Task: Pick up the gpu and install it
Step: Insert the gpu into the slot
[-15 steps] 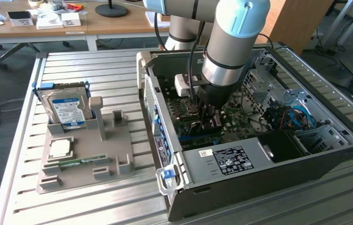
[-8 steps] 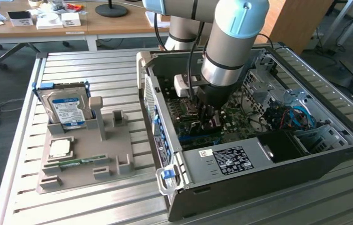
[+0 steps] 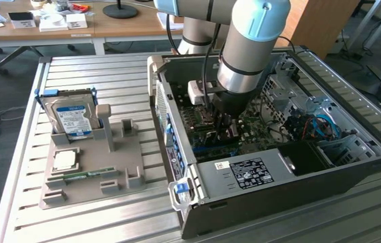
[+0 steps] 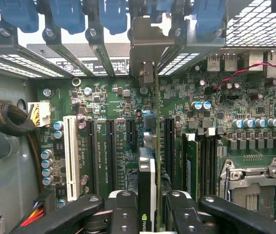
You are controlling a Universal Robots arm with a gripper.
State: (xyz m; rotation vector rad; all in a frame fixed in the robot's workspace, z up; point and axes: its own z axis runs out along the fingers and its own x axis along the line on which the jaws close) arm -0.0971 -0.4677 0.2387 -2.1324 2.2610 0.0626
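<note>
Here, your gripper [image 4: 147, 207] is clamped on the gpu [image 4: 147, 180], holding it edge-down inside the open computer case [image 3: 352, 167], above the motherboard [image 4: 104, 97], so its silver bracket [image 4: 145, 46] lines up with the rear slot openings.

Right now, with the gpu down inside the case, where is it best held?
By its upper edge, from above, as the pincer has it: the gpu stands on edge over the motherboard slots, so one pad sits on each flat face and its silver bracket end stays free.
</note>
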